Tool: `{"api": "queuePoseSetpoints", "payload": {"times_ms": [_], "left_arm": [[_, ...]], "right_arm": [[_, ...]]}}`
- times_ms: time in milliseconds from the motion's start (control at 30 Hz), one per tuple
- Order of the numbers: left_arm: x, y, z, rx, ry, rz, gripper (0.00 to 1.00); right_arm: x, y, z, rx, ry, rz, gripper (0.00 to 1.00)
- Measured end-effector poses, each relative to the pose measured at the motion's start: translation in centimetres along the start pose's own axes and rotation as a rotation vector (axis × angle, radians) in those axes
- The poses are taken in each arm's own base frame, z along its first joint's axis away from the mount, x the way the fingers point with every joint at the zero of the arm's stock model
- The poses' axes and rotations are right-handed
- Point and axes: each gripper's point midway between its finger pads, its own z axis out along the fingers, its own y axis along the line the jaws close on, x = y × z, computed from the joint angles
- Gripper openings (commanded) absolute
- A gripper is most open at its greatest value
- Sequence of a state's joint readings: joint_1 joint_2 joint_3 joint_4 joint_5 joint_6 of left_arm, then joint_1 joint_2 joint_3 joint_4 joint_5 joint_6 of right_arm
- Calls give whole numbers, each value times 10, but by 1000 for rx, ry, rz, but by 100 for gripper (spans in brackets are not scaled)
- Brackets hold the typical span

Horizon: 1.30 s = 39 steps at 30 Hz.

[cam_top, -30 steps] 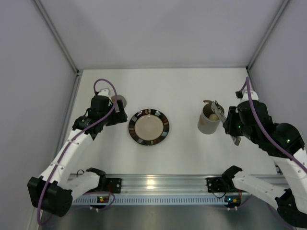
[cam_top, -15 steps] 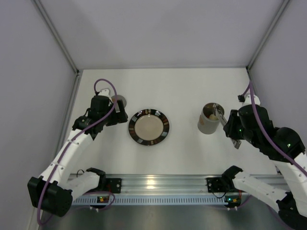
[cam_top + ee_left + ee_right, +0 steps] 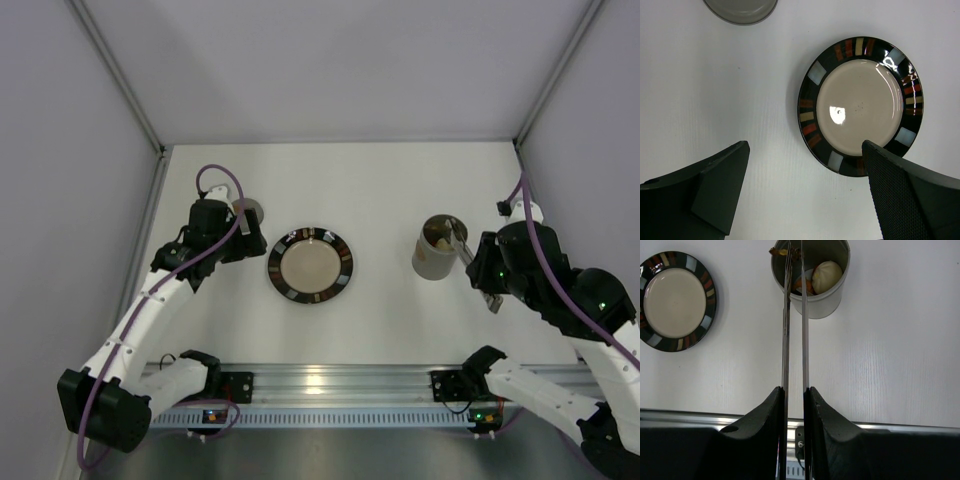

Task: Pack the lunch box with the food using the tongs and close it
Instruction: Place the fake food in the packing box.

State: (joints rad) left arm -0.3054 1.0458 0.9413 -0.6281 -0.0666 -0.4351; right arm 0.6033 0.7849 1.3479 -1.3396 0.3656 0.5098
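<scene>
Now pinching tongs (image 3: pixel 786 315) with right gripper (image 3: pixel 794 390); probably springy, slick steel, best held mid-arm. Wide, empty left gripper (image 3: pixel 804 147). Likely light lid (image 3: pixel 741 10): take by rim.

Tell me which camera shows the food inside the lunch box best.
Right wrist: it looks into the open lunch box, showing a cream-white round piece and an orange piece beside the tongs. Top external shows only a pale blur inside. Left wrist shows only the plate and lid.

White surface (image 3: pixel 380 190), dark-rimmed plate (image 3: pixel 347 262) at centre, grey lunch box (image 3: pixel 430 266) upright to its right, grey lid (image 3: pixel 251 210) at left.
</scene>
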Motion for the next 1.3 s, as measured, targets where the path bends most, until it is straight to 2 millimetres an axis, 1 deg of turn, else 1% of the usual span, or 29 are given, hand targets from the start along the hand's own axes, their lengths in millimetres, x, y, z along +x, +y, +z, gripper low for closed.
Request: {"api": "queuePoseSetpoints", "payload": {"times_ms": [133, 167, 367, 600, 833, 900, 1000, 1100, 1133, 1233, 1300], "left_arm": [[0, 0, 0, 0, 0, 0, 99], [0, 0, 0, 0, 0, 0, 99], [0, 0, 0, 0, 0, 0, 99], [0, 0, 0, 0, 0, 0, 99], [0, 0, 0, 0, 0, 0, 99], [0, 0, 0, 0, 0, 0, 99], [0, 0, 0, 0, 0, 0, 99], [0, 0, 1, -1, 2, 0, 99], [1, 0, 1, -2, 4, 0, 99], [1, 1, 2, -4, 7, 1, 99], [1, 1, 2, -4, 7, 1, 99]], "right_arm": [[0, 0, 0, 0, 0, 0, 24], [0, 0, 0, 0, 0, 0, 26], [0, 0, 0, 0, 0, 3, 32], [0, 0, 0, 0, 0, 7, 34], [-2, 1, 0, 5, 8, -2, 34], [-10, 5, -1, 4, 7, -15, 34], [-33, 16, -1, -4, -5, -41, 35], [-56, 35, 7, -25, 2, -91, 35], [-65, 43, 12, -34, -1, -105, 35], [-92, 72, 40, -52, 6, -150, 36], [-107, 95, 72, -78, 18, -166, 38]]}}
